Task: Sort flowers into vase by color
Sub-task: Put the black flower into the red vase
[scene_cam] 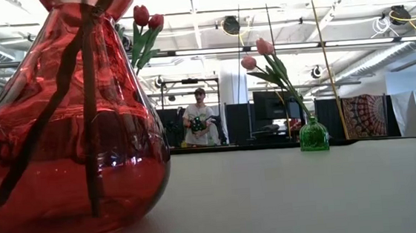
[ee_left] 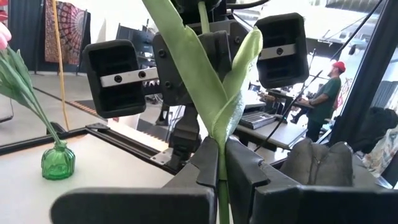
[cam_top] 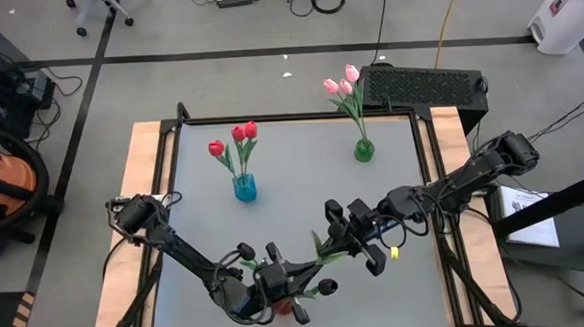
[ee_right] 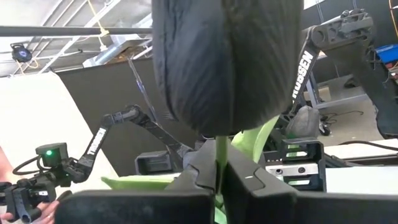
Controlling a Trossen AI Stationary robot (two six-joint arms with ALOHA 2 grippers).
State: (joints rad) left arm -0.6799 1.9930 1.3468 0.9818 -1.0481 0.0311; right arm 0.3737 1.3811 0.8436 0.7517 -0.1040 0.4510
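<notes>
Near the table's front edge we see both grippers meeting over one artificial black tulip with a thin green stem; the right gripper has its two dark fingers pressed together on the stem just under the dark bud, and the left gripper is likewise clamped tight on the same stem, lower down, where its long pale green leaves fork upward; seen from above, the two grippers sit just beside each other, the left one over a bulbous red glass vase that already holds two dark stems; farther back stand a small blue glass vase with three red tulips and a small green glass bottle vase with three pink tulips, well apart from each other on the grey tabletop; beyond the table a person stands in the room.
</notes>
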